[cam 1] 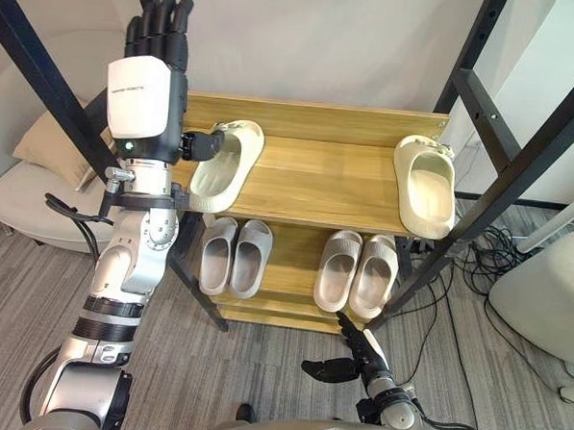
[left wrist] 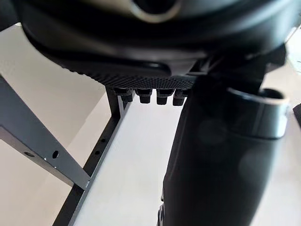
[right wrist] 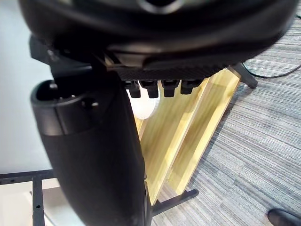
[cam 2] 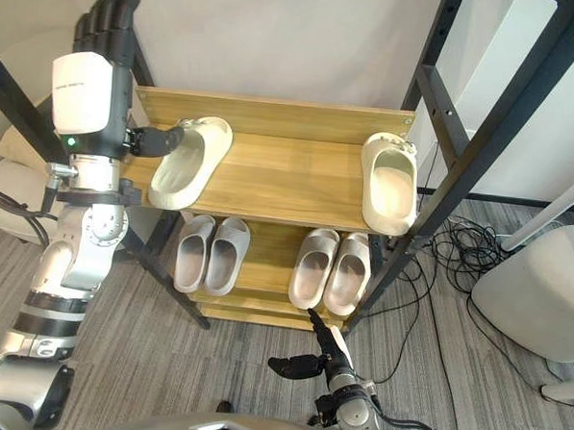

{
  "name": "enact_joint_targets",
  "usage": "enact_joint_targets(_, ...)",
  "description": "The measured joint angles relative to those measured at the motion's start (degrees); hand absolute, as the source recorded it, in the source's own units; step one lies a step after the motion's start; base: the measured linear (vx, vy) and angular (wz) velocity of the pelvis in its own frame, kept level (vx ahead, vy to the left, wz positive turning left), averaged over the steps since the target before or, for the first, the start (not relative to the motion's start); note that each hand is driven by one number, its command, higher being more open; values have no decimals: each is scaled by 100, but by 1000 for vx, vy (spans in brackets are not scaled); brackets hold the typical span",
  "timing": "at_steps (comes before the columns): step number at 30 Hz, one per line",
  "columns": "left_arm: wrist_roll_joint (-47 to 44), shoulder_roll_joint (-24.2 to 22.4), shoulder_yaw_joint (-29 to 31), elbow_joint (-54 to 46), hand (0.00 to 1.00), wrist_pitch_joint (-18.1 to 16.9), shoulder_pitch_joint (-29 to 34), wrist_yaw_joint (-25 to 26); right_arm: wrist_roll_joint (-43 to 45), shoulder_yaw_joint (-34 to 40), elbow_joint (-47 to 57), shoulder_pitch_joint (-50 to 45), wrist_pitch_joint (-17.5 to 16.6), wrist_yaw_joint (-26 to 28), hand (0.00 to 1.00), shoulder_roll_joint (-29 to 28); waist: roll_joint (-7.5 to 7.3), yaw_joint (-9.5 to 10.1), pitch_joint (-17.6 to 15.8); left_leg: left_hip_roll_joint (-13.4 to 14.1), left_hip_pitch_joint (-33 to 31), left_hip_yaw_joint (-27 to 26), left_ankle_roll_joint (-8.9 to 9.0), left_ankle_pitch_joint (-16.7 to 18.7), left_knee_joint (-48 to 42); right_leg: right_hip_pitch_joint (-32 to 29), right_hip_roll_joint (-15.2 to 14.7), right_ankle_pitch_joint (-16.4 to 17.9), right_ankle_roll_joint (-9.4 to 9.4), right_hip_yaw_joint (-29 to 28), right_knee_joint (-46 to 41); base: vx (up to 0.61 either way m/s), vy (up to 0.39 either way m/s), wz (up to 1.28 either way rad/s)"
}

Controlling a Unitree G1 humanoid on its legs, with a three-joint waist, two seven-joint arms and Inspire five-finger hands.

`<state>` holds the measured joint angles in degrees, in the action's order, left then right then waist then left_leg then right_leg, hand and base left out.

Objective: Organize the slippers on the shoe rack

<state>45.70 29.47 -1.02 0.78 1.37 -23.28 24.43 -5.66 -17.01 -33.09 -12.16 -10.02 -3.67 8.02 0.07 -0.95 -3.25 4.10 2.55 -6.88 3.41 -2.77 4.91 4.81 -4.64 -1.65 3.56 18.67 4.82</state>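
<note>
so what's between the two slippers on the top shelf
Nothing. The stretch of top shelf between the left slipper and the right slipper is bare wood, as both eye views show.

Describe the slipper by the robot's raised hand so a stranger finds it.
On the wooden shoe rack, the top shelf holds two cream slippers, far apart. It is the left-end slipper, beside the left hand. Unlike the right-end slipper, it lies slanted.
</note>
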Motion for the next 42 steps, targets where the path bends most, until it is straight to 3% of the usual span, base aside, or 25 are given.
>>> enact_joint_targets(17,106,-17,3,568,100,87,-290,-46,115,11,77,25,37,-30,100,-187,-124,-84,-70,4,-220,-285,-29,19,-2,-383,-2,-127,-12,-320,2,-21,22,-9)
enact_joint_targets(18,106,-20,3,573,0,94,-290,-55,115,10,77,29,42,-30,100,-188,-125,-83,-71,5,-230,-307,-30,19,-2,-402,-2,-138,-13,-340,3,-23,19,-17)
enact_joint_targets(30,-225,-71,2,1052,0,108,-381,-199,115,14,76,31,99,-65,100,-215,-155,-116,-104,-1,-248,-452,-52,33,-14,-502,-8,-227,-15,-493,3,-34,12,-7)
enact_joint_targets(42,-578,113,-19,1490,0,-36,-512,-251,136,237,-137,41,107,-72,100,-201,-73,-119,-155,-67,-194,-504,-99,-1,-1,-493,-74,-317,15,-528,23,-47,17,-3)
